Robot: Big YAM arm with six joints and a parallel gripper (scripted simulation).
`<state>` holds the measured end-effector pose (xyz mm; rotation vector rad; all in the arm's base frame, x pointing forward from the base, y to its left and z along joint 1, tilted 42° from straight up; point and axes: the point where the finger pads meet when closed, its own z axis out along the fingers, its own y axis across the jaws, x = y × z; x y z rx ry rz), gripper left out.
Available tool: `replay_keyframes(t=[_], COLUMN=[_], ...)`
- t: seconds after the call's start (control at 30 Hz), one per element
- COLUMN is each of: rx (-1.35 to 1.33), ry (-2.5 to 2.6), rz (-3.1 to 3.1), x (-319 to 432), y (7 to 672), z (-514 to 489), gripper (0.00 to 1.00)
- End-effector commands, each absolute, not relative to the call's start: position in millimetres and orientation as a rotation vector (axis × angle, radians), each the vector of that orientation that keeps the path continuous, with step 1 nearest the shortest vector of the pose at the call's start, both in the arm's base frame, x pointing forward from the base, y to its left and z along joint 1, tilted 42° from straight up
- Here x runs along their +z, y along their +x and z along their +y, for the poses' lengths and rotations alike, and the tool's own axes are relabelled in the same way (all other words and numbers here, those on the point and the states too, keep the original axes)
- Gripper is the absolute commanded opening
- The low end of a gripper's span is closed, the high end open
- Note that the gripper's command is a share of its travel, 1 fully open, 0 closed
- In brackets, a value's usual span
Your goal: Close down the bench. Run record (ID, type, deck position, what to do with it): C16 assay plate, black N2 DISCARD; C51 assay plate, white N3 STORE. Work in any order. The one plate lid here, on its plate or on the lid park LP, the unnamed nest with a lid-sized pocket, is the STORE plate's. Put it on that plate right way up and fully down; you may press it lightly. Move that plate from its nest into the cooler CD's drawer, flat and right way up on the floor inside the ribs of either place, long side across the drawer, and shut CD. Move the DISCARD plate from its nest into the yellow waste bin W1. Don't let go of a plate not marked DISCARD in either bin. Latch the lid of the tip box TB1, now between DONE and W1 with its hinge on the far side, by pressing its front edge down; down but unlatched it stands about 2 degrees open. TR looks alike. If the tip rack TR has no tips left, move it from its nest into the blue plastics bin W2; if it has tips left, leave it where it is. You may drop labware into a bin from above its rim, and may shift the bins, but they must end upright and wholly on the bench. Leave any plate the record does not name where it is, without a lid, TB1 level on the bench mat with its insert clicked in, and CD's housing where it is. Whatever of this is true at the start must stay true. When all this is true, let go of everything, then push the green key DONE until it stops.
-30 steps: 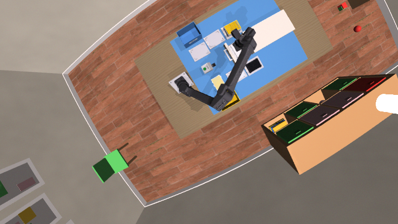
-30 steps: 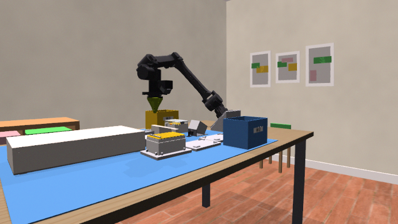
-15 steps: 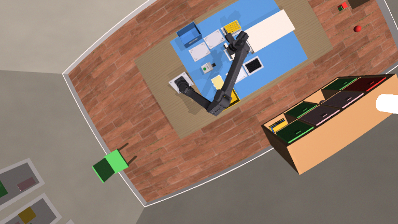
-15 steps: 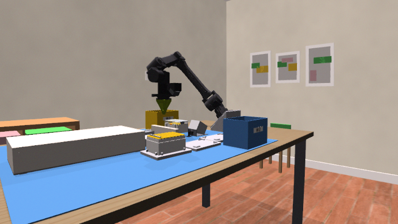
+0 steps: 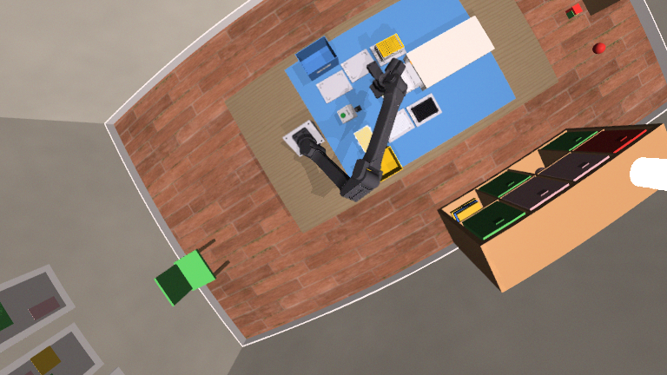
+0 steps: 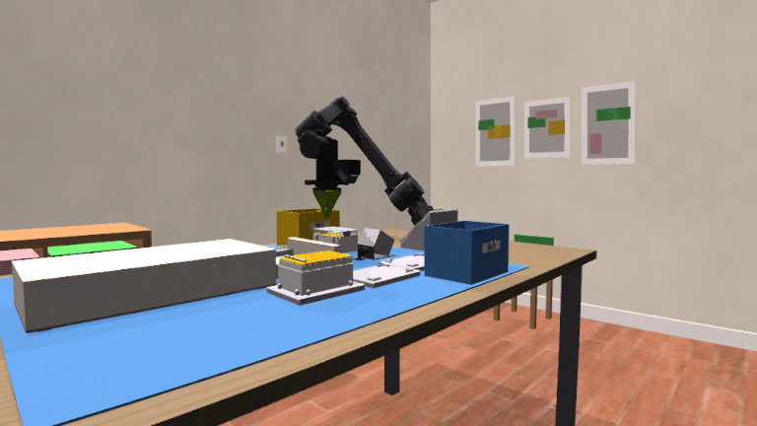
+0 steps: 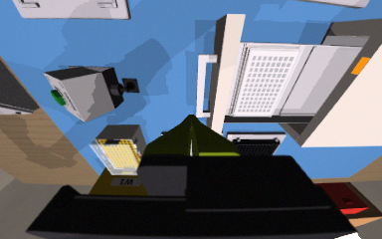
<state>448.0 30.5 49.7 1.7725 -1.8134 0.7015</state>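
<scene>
My gripper (image 6: pixel 326 204) is shut with nothing in it and hangs above the bench; in the wrist view its tips (image 7: pixel 192 120) sit just in front of the cooler CD's open drawer front (image 7: pixel 225 70) and its handle (image 7: pixel 201 86). The white plate (image 7: pixel 265 80) lies flat in the drawer, beside an unfilled place (image 7: pixel 318 82). The black plate (image 5: pixel 424 109) sits in its nest, also in the wrist view (image 7: pixel 256 145). The tip box TB1 (image 7: pixel 116 151) stands next to the yellow bin W1 (image 5: pixel 391 161). The tip rack TR (image 5: pixel 389 46) shows yellow tips.
The cooler's long white housing (image 5: pixel 450 49) is on the left in the exterior view. The blue bin W2 (image 5: pixel 317 59) stands at the mat's corner, with flat grey nests (image 5: pixel 334 87) beside it. The DONE key box (image 5: pixel 346 113) stands mid-mat. The arm crosses over W1 and TB1.
</scene>
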Motion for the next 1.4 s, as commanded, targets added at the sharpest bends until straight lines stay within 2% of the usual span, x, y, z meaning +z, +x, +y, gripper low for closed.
replay_keyframes(t=[0.0,0.23,1.37], rx=[0.73,0.708,0.705], ry=[1.775,1.761,1.758], rz=[-1.855,-1.838,-1.838], x=[54.8,42.3,41.6], y=[439.7,422.8,423.0], z=[35.6,30.0,28.1], gripper=[0.0,0.0,0.0])
